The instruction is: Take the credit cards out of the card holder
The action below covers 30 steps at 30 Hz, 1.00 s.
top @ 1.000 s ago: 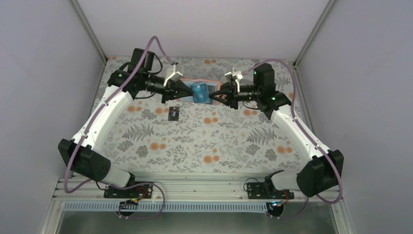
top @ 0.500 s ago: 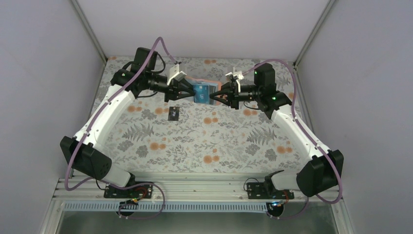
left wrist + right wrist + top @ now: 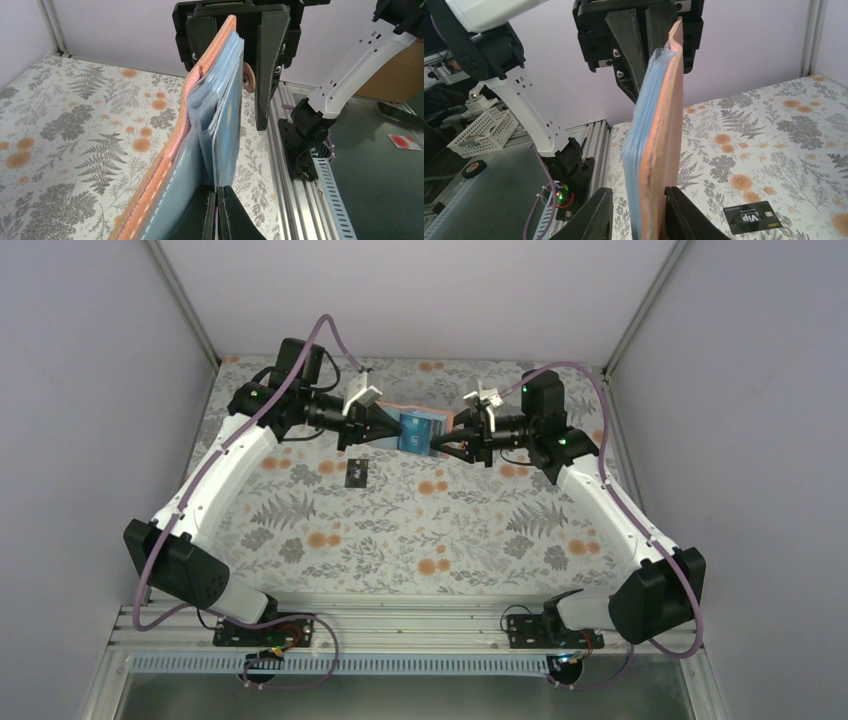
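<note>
The card holder (image 3: 420,428) is held up on edge over the far middle of the table, between both grippers. Its tan outside (image 3: 666,125) faces the back and its light blue pockets (image 3: 227,115) face the front. My left gripper (image 3: 218,212) is shut on a thin pale card edge that sticks out of the pockets; I cannot tell that card's colour. My right gripper (image 3: 638,192) is open around the holder's other end: one finger touches the tan side and the other stands clear of the blue side. The black card (image 3: 357,472) lies flat on the table below the left gripper.
The table carries a floral cloth (image 3: 420,530). Aluminium rails with both arm bases (image 3: 400,625) run along the near edge. Grey walls close in the back and both sides. A white mesh basket (image 3: 479,135) stands off the table.
The right gripper's fingers have spread apart around the holder. The left gripper is still shut at the holder's left end and pinches the card edge. The black card has not moved.
</note>
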Motion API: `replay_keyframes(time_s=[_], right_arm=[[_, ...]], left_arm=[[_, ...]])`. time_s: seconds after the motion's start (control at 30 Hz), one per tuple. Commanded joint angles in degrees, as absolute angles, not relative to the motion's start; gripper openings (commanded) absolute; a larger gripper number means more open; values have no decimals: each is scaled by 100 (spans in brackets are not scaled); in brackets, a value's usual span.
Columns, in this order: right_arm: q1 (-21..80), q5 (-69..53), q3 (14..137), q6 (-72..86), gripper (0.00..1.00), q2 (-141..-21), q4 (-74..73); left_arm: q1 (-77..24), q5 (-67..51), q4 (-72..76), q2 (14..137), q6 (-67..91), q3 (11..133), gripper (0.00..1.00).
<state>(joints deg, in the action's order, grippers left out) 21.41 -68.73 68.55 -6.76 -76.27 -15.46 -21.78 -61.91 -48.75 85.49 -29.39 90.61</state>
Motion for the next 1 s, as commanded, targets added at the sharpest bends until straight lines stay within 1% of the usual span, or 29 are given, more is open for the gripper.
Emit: replay_keyframes(time_s=[0.0,0.07,0.17,0.23,0.33,0.43,0.47,0.5,0.6,0.63,0.97], right_arm=[[2171,-7186,6911,-754,30,-7630,-1572],[2178,-7136,6890,-722,30,-7610,-1541],[2180,-6999,6824,-391,20,-7619,-1233],[2189,-6944,6831,-256,18,-7659,-1086],[2197,-6794,6833,-179,17,-7687,-1017],[2197,-6751,6847,-171,23,-7702,-1037],[2197,-6717,6836,-171,22,-7705,-1051],[2197,-6695,6826,-174,19,-7694,-1058],[2197,-6612,6799,-210,5,-7641,-1078],[2197,-6595,6802,-249,4,-7638,-1114],[2095,-6557,6778,-459,4,-7554,-1339]], left_arm=[[-2197,-6205,-4690,8579,-2772,9126,2],[-2197,-6175,-4637,8568,-2678,9127,2],[-2213,-6213,-4592,8553,-2606,9103,2],[-2246,-6198,-4588,8543,-2601,9085,2],[-2268,-6205,-4601,8529,-2606,9070,2],[-2266,-6200,-4647,8513,-2653,9071,2],[-2263,-6195,-4661,8501,-2661,9078,2],[-2267,-6192,-4689,8496,-2686,9091,2],[-2257,-6187,-4789,8490,-2783,9152,2],[-2251,-6173,-4810,8475,-2814,9168,2],[-1935,-6089,-4887,8459,-2970,9136,2]])
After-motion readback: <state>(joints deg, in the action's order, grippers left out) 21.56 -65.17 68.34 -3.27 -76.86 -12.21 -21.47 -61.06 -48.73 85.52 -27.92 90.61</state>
